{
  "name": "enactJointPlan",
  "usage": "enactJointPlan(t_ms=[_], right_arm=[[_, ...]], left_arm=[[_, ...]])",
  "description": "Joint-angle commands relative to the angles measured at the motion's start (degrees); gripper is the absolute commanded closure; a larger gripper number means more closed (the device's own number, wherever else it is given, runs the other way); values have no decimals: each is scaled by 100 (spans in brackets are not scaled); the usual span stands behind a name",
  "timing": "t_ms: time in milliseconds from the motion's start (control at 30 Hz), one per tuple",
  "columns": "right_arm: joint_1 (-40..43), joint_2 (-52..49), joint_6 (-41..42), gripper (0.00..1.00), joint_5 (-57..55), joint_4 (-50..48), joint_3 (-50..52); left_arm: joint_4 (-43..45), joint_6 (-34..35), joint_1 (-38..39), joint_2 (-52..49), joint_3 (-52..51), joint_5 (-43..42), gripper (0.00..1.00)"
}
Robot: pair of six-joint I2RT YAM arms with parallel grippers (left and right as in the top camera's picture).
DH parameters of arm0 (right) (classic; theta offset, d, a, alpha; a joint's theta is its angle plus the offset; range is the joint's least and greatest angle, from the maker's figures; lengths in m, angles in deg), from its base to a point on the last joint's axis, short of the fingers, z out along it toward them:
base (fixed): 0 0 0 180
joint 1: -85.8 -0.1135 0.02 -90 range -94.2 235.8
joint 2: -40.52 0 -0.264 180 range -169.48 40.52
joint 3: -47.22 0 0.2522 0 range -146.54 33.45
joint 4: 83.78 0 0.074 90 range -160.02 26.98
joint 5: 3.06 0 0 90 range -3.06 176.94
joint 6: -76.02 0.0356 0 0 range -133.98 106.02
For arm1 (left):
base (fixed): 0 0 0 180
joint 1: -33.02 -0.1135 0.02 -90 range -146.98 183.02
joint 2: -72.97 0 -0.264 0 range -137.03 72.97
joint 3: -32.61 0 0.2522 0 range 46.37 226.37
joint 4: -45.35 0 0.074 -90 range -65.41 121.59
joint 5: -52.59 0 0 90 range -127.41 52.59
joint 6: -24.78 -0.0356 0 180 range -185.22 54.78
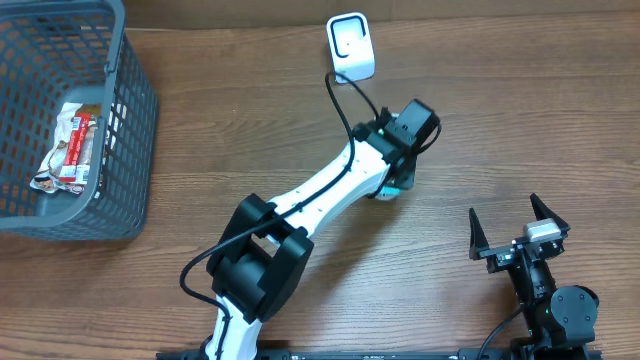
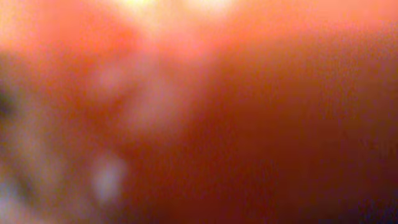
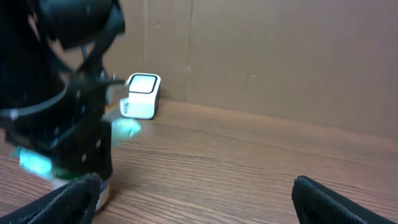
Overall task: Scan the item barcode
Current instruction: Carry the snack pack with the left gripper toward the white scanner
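Note:
The item shows only in part: a pale base (image 1: 386,192) under my left gripper (image 1: 396,160) at the table's middle, and a white bottom edge (image 3: 101,190) standing on the wood in the right wrist view. A red-orange blur (image 2: 249,124) fills the left wrist view, so the item sits right against that camera, with the jaws closed round it. No barcode shows. The white scanner (image 1: 351,47) stands at the back, a short way beyond the left gripper, and also shows in the right wrist view (image 3: 143,94). My right gripper (image 1: 518,232) rests open at the front right, nothing between its fingers (image 3: 336,200).
A grey plastic basket (image 1: 135,120) stands at the far left with a snack packet (image 1: 68,150) inside. The left arm's own black cable (image 1: 350,105) runs along it. A brown board wall (image 3: 280,56) closes the back of the table.

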Motion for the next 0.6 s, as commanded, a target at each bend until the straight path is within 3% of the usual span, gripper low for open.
enactJointPlan(t_ms=[0, 100, 167, 367, 500, 567], right_arm=[[11, 57, -24, 0, 13, -24, 61], [11, 57, -24, 0, 13, -26, 61], [11, 57, -24, 0, 15, -26, 61], [11, 57, -24, 0, 15, -26, 61], [11, 57, -24, 0, 13, -26, 61], [11, 57, -24, 0, 15, -26, 61]], left_arm=[[199, 153, 33, 24, -223, 74, 69], [201, 146, 42, 26, -236, 50, 69], [201, 66, 44, 24, -236, -50, 64], [184, -328, 0, 26, -232, -411, 34], [179, -369, -92, 63, -155, -693, 5], [175, -367, -138, 118, -114, -743, 0]])
